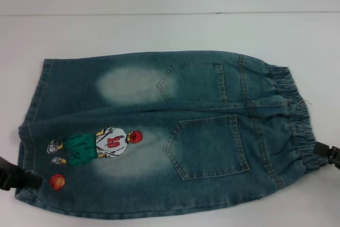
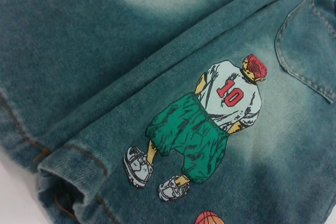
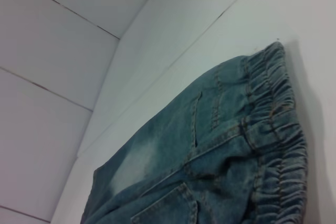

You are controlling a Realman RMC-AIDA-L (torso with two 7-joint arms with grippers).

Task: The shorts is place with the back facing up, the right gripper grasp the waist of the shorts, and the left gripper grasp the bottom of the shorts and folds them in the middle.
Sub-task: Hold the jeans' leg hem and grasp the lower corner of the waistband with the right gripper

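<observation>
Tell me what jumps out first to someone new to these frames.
The shorts fill the white table, back up, with pale faded patches. The cartoon basketball player print with its orange ball sits near the leg hems on the robot's left. The left gripper reaches in at the hem edge, and the right gripper at the gathered waist.

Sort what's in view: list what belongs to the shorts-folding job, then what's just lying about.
For the job:
- the shorts, back up
- the waist of the shorts
- the bottom of the shorts
- the left gripper, at the hem end
- the right gripper, at the waistband

Lying about:
- nothing; only the white table beneath
</observation>
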